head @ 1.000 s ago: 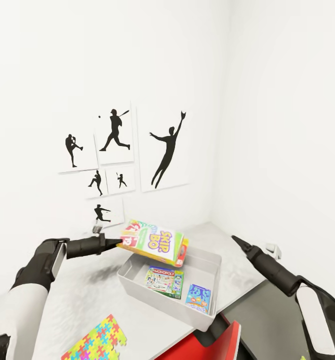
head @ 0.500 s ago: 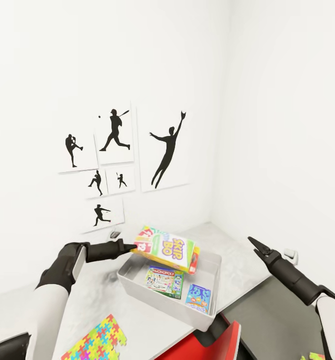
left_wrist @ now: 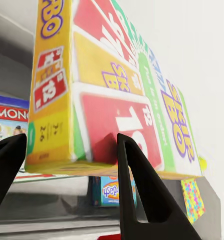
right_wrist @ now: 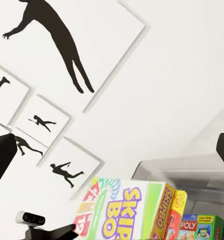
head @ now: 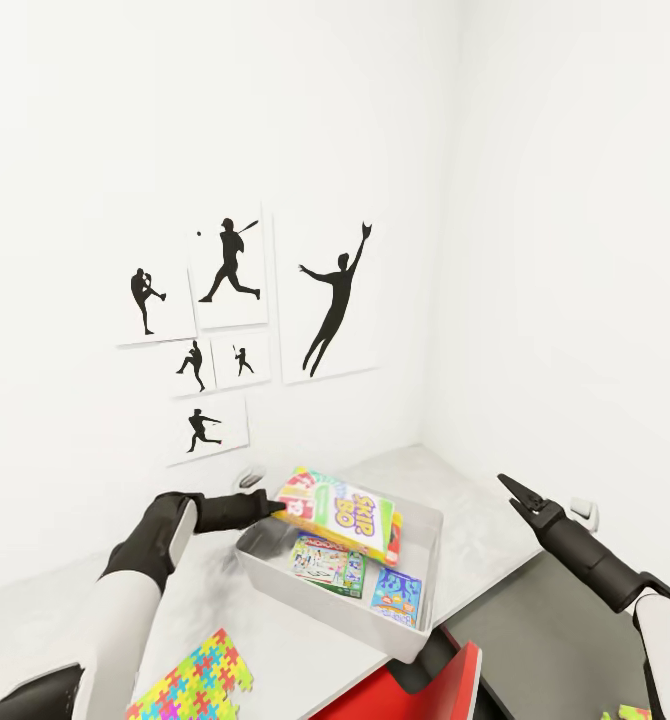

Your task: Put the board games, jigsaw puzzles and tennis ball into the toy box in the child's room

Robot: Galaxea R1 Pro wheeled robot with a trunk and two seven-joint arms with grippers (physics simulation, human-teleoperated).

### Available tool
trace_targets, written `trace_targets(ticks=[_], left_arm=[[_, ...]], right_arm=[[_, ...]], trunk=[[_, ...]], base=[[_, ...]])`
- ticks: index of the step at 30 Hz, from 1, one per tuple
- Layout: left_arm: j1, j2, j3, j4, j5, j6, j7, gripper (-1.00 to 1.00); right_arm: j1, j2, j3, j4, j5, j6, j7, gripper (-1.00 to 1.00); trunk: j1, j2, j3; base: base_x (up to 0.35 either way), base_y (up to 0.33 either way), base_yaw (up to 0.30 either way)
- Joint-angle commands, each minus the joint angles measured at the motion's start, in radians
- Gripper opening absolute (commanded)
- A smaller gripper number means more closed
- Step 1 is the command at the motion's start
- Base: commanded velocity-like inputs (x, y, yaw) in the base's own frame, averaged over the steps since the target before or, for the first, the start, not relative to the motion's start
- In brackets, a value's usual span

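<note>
My left gripper [head: 278, 503] [left_wrist: 66, 147] is shut on one short edge of the yellow-red-green Skip-Bo board game [head: 345, 512] [left_wrist: 117, 95] [right_wrist: 127, 212]. The game hangs tilted just above the light grey toy box [head: 305, 598] [right_wrist: 192, 167]. Inside the box lie a white-green Monopoly game [head: 327, 563] and a blue game [head: 396, 594] [left_wrist: 109, 190]. One jigsaw puzzle [head: 197, 680] rests on the table's light wing [head: 225, 590]. Another puzzle [left_wrist: 192, 199] and a small yellow-green tennis ball [left_wrist: 203, 163] lie at the front right, on the dark grey wing. My right gripper [head: 510, 487] [right_wrist: 112, 147] hovers open to the right of the box.
Black sports-silhouette pictures [head: 330, 300] hang on the white wall behind the desk. A red chair back [head: 415, 690] rises at the front below the box. The desk's dark grey wing [head: 545, 620] runs under my right arm, in the room's corner.
My left arm carried the Skip-Bo game rightward and down, from beside the box to just over it. My right arm drew back to the right, then held still.
</note>
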State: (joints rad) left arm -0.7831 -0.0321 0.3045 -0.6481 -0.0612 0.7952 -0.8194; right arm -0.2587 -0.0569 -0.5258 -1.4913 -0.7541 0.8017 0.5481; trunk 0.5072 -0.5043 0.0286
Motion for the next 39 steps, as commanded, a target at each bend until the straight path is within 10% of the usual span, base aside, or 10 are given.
trace_targets(ticks=[1, 36, 37, 39], left_arm=[[-0.001, -0.007, 0.007, 0.004, -0.003, 0.007, 0.003, -1.0], [-0.001, -0.034, 0.004, 0.014, -0.006, -0.024, 0.035, -1.0], [-0.001, -0.034, 0.004, 0.014, -0.006, -0.024, 0.034, 1.0], [-0.001, -0.034, 0.004, 0.014, -0.006, -0.024, 0.034, 1.0]], right_arm=[[-0.001, 0.0, -0.002, 0.0, -0.001, 0.007, 0.002, 1.0], [-0.001, 0.0, 0.0, -0.001, -0.002, 0.007, 0.002, 1.0], [-0.001, 0.0, 0.0, -0.001, -0.002, 0.007, 0.002, 1.0], [-0.001, 0.0, 0.0, -0.001, -0.002, 0.007, 0.002, 1.0]], trunk=[[0.0, -0.001, 0.0], [0.0, -0.001, 0.0], [0.0, -0.001, 0.0], [0.0, -0.001, 0.0]], base=[[0.0, 0.0, 0.0], [0.0, 0.0, 0.0], [0.0, 0.0, 0.0], [0.0, 0.0, 0.0]])
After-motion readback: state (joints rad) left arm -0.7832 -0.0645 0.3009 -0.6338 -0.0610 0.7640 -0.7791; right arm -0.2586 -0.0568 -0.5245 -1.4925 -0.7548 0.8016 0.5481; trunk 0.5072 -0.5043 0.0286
